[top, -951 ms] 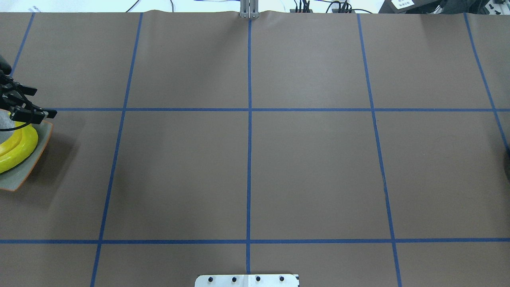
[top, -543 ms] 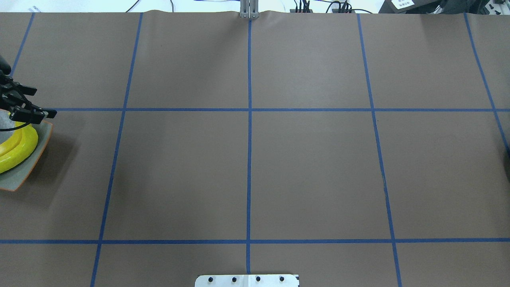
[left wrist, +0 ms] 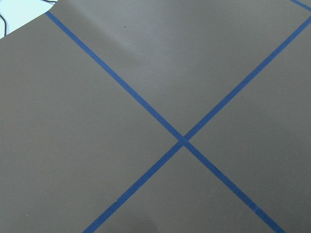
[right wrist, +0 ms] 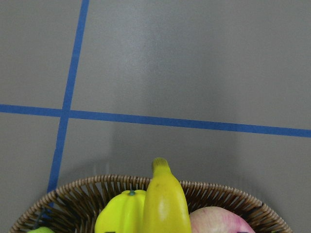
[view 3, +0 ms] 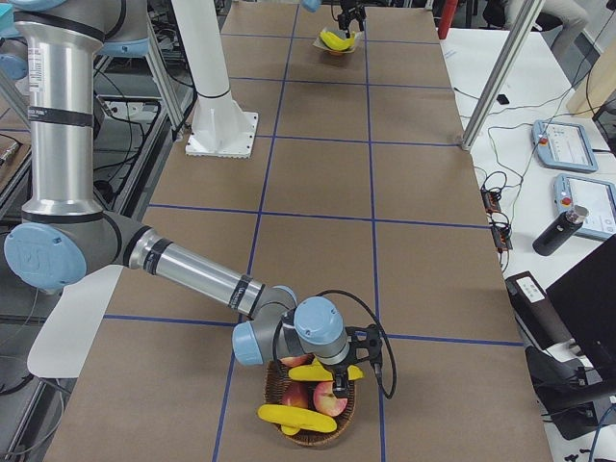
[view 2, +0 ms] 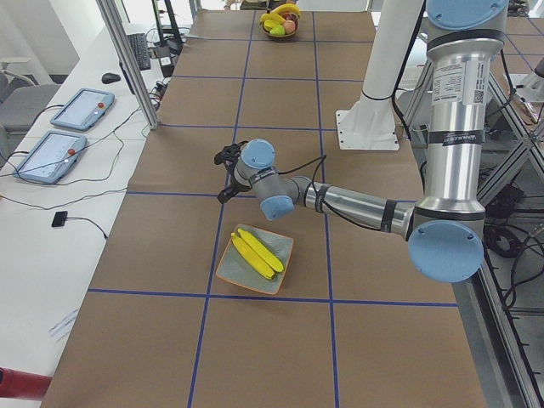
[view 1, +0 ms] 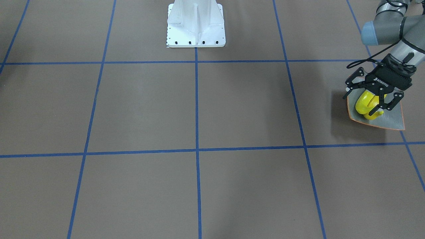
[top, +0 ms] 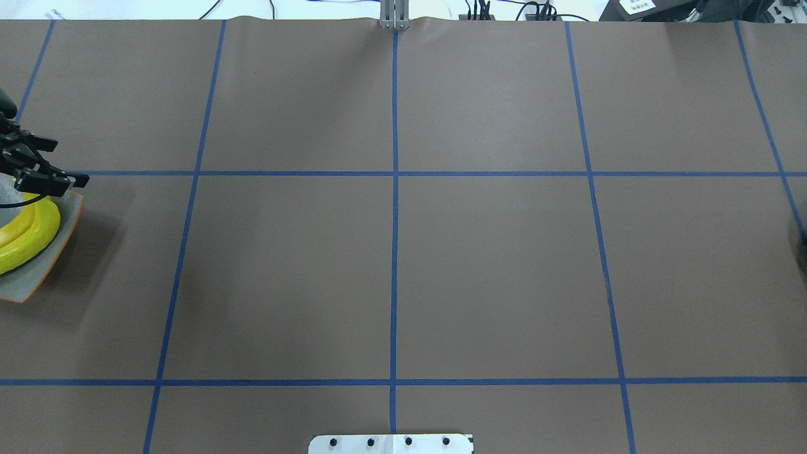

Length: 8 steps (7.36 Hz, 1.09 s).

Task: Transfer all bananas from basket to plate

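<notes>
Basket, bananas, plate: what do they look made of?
Basket: woven wicker or rattan, brown and matte; plaited strands show along the rim.
Bananas: likely moulded plastic; even bright yellow, glossy highlights, no blemishes.
Plate: glazed ceramic or melamine, cannot tell which; smooth grey face, thin orange rim, upturned corners.

The left hand, up over the far corner of the plate, stays still; the dark patch at the right edge thins slightly.
</notes>
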Available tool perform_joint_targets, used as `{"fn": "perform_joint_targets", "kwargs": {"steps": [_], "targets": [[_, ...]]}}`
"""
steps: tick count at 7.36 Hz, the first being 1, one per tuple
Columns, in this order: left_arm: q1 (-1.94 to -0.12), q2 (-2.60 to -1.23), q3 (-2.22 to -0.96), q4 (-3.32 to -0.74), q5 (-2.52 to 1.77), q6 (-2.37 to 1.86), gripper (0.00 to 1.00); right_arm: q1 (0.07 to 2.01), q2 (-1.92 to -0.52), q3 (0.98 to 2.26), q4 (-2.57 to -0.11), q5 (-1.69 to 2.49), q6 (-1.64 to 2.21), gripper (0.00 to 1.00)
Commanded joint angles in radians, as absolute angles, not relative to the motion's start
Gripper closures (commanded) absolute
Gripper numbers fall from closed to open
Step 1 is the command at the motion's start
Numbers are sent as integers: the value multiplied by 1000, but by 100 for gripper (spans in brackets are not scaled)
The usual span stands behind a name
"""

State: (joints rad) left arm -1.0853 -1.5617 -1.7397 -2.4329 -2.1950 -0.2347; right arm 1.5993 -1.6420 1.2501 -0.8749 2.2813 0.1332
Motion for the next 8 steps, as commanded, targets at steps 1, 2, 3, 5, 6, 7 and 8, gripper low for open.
{"fn": "perform_joint_targets", "kwargs": {"steps": [1,2,3,5,6,7,8], "targets": [[-1085,-1562,-1738,-2433,-2195,-235,0,1576,-1641,1241,-859,2281,156,18],[-1085,-1562,-1736,-2433,-2194,-235,0,1560,-1641,1239,-859,2281,156,19],[-1085,-1562,-1736,-2433,-2195,-235,0,1549,-1641,1239,-859,2283,156,19],[-1085,-1562,-1736,-2433,-2194,-235,0,1548,-1651,1239,-858,2281,153,34],[-1085,-1563,-1733,-2433,-2194,-235,0,1548,-1654,1238,-857,2281,153,43],[-1083,-1565,-1730,-2433,-2194,-235,0,1546,-1655,1238,-857,2281,150,51],[-1083,-1565,-1730,-2433,-2194,-235,0,1546,-1655,1239,-857,2281,149,65]]}}
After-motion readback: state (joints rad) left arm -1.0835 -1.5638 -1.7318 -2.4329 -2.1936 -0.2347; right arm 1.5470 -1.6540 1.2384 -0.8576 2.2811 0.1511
